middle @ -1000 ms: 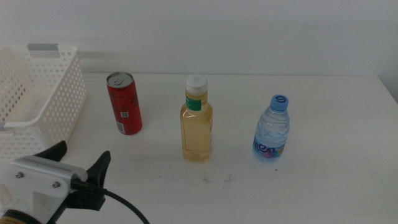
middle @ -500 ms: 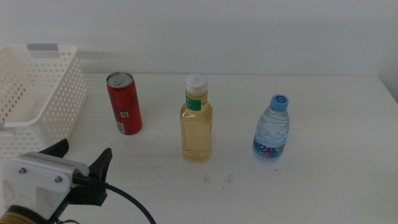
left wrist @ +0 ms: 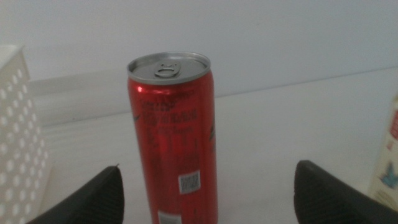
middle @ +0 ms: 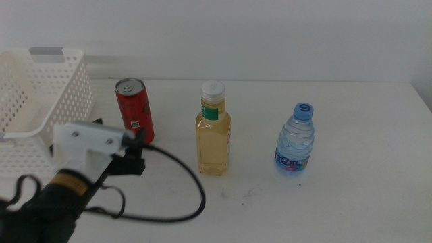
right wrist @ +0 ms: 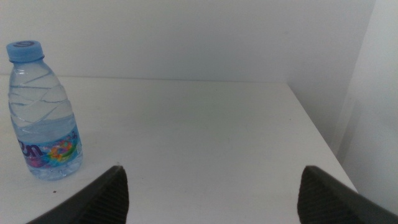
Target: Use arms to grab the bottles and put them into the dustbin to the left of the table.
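Observation:
A slim red can (middle: 135, 111) stands on the white table (middle: 351, 202) just right of the white perforated dustbin (middle: 40, 101). My left gripper (middle: 129, 152) is right in front of the can, mostly hidden under its white wrist housing. In the left wrist view the left gripper (left wrist: 209, 180) is open and empty, and the can (left wrist: 174, 137) stands just ahead between the jaws. The yellow-liquid bottle (middle: 214, 138) stands mid-table and the blue-capped water bottle (middle: 295, 142) to its right. My right gripper (right wrist: 212, 180) is open and empty, with the water bottle (right wrist: 46, 118) ahead and off to one side.
The dustbin's wall (left wrist: 18, 137) is close beside the can. The yellow bottle's edge (left wrist: 390, 155) shows on the can's other side. A black cable (middle: 189, 196) loops over the table in front of the yellow bottle. The table's right edge (right wrist: 317, 137) lies beyond the water bottle.
My left arm has moved forward from the table's front-left corner up to the red can. The bottles, the can and the dustbin have not moved.

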Motion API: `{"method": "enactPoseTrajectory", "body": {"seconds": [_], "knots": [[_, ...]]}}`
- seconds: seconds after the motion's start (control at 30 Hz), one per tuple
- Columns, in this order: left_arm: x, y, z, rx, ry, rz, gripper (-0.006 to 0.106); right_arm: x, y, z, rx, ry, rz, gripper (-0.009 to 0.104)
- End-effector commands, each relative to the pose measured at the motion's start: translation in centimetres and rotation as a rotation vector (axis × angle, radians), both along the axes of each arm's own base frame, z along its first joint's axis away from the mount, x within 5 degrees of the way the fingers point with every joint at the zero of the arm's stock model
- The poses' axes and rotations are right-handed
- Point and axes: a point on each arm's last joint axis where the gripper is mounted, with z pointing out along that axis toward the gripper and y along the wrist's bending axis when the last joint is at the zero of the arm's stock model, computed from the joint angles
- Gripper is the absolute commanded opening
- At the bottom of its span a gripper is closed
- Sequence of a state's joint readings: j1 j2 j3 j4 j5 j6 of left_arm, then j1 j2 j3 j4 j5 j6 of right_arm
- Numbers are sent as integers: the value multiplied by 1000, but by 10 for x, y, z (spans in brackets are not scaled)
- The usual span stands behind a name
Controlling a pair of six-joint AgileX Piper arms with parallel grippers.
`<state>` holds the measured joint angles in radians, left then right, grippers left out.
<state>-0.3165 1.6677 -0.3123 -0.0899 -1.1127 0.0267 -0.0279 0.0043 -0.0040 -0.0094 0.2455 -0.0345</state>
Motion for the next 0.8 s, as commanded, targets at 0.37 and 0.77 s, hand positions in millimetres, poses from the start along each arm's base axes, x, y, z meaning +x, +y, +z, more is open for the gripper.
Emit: {"method": "enactPoseTrajectory", "body": {"seconds": [0.37,0.77], "knots": [[56,-12,-26,-26,31,81,94,0,0,0,-18,-9,-3,86],[87,-2,-38,-11,80,76,94,0,0,0,-18,-9,-3,86]]}}
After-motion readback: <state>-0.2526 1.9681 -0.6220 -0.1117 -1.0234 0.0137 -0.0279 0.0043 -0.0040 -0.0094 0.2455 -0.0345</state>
